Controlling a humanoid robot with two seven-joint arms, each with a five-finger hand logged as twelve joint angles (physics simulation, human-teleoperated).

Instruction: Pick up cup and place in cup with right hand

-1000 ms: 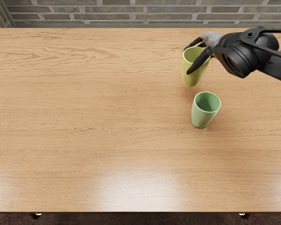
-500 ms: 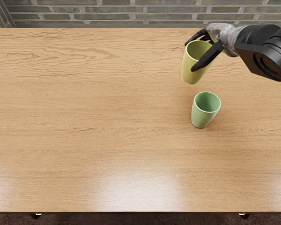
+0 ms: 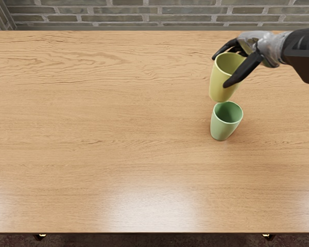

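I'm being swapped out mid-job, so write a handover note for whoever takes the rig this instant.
Right robot hand: closed on the yellow cup, fingers around its upper part.
Left robot hand: out of view.
Green cup: upright on the table, mouth up.
Done: yellow cup grasped and apparently off the table.
Left: line it up over the green cup's mouth, lower it in, release. It isn't inside yet.
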